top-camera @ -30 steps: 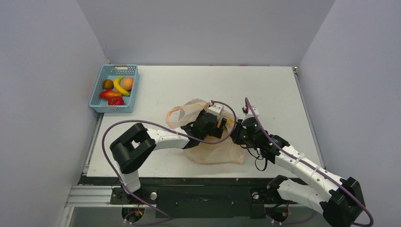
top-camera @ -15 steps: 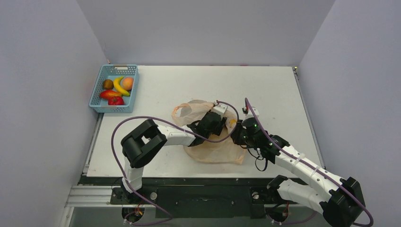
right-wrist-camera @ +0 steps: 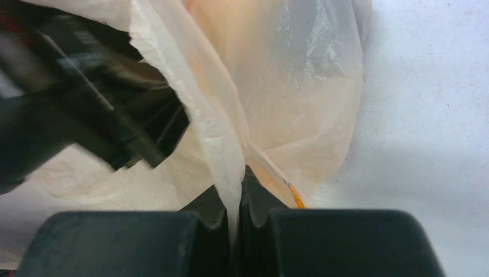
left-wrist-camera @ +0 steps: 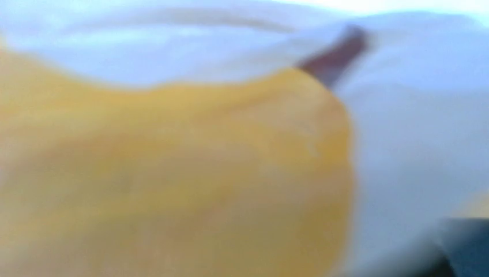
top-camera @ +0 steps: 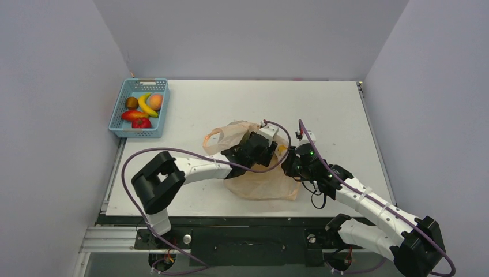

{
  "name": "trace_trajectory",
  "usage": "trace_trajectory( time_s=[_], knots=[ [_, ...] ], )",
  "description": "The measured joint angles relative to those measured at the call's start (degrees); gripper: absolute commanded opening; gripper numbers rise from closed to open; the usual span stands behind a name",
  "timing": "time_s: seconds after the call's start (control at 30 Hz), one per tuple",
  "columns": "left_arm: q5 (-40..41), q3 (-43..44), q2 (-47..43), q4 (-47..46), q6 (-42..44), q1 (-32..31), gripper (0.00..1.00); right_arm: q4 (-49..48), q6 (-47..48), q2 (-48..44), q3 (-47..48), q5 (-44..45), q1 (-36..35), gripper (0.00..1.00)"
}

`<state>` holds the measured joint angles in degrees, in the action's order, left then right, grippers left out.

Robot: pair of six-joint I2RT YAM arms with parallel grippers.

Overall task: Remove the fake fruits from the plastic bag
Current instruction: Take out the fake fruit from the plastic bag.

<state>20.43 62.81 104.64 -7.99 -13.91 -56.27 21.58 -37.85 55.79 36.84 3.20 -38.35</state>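
The peach-orange plastic bag (top-camera: 262,182) lies crumpled at the table's middle front. My left gripper (top-camera: 270,151) is reaching into its mouth, and plastic hides its fingers. The left wrist view is filled by a blurred yellow-orange fruit (left-wrist-camera: 173,179) with a brown stem (left-wrist-camera: 337,55), very close to the camera. My right gripper (top-camera: 290,161) is shut on the bag's right edge. In the right wrist view a fold of the bag (right-wrist-camera: 300,86) is pinched between the jaws of that gripper (right-wrist-camera: 236,193). The dark left arm (right-wrist-camera: 69,115) shows inside the bag.
A blue mesh basket (top-camera: 122,98) stands at the far left. It holds a banana (top-camera: 147,105), an orange fruit (top-camera: 155,101), a brown fruit (top-camera: 131,103) and two red pieces (top-camera: 137,118). Grey walls enclose the table.
My left gripper has closed partway inside the bag, and its elbow swung right and back. The bag's left handle shifted. The right gripper holds the same pinch.
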Motion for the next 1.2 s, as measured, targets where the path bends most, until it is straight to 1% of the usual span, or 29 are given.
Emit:
trace_trajectory(
  time_s=[0.17, 0.37, 0.47, 0.67, 0.87, 1.0, 1.2],
  knots=[
    [-5.88, 0.00, -7.23, 6.25, -3.93, 0.04, 0.38, -0.02, 0.02, 0.02, 0.00, 0.22, 0.00, 0.00],
    [-13.60, 1.07, -9.55, 16.79, -9.18, 0.20, 0.38, -0.02, 0.04, 0.02, 0.00, 0.96, 0.00, 0.00],
    [-17.22, -1.29, -11.98, 19.41, -11.43, 0.55, 0.38, -0.02, 0.04, 0.02, 0.00, 1.18, 0.00, 0.00],
    [-21.97, -5.35, -21.05, 24.00, -14.88, 2.38, 0.38, 0.00, 0.04, 0.13, 0.00, 1.49, 0.00, 0.00],
    [-26.34, -5.14, -31.28, 25.81, -15.78, 7.76, 0.38, 0.02, 0.04, 0.24, 0.04, 1.49, 0.00, 0.00],
    [-32.61, -4.74, -37.94, 25.99, -16.00, 13.70, 0.38, 0.00, 0.02, 0.24, 0.07, 1.49, 0.00, 0.00],
    [-42.99, -4.63, -45.77, 25.77, -17.29, 20.68, 0.38, -0.02, 0.00, 0.28, 0.07, 1.46, 0.00, 0.00]
  ],
)
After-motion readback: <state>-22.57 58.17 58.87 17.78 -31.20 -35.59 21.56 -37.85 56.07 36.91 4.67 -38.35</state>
